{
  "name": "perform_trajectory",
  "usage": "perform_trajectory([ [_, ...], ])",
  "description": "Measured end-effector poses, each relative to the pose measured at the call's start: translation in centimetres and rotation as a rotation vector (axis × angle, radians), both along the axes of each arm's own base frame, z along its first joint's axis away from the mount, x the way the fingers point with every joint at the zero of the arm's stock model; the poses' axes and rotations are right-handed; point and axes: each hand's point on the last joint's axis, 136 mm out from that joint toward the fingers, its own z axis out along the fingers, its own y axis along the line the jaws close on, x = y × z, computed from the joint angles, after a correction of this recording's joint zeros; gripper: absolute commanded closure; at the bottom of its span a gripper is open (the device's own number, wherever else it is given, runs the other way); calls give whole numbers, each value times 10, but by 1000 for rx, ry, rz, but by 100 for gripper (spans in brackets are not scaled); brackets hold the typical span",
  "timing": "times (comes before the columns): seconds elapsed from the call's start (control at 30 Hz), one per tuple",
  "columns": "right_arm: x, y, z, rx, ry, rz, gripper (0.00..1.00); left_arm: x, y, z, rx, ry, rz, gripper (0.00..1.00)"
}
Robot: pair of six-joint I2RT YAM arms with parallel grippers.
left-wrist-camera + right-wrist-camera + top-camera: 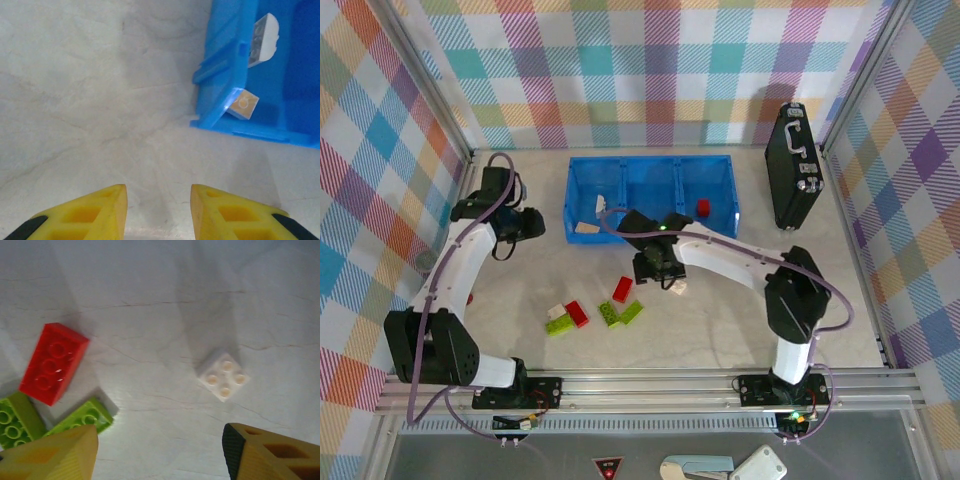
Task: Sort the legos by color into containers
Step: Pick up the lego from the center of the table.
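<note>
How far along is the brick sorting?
Barely started: the translucent blue tray holds a few cream-white bricks in its left compartment and one red brick in its right. The right gripper hangs open over a white square brick. Red bricks and lime-green bricks wait on the table.
</note>
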Motion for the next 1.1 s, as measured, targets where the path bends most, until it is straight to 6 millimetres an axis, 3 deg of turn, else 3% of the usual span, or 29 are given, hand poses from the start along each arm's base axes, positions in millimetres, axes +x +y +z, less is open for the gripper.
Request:
perform_trajectory([
  [0.17,2,31,-10,3,6,31,33,-20,10,-13,-1,24,20,62],
  [0.3,0,40,-16,3,11,26,33,-28,8,-26,-9,50,13,62],
  [1.1,-12,74,-44,41,2,-274,37,-17,10,-25,-1,-3,-2,63],
])
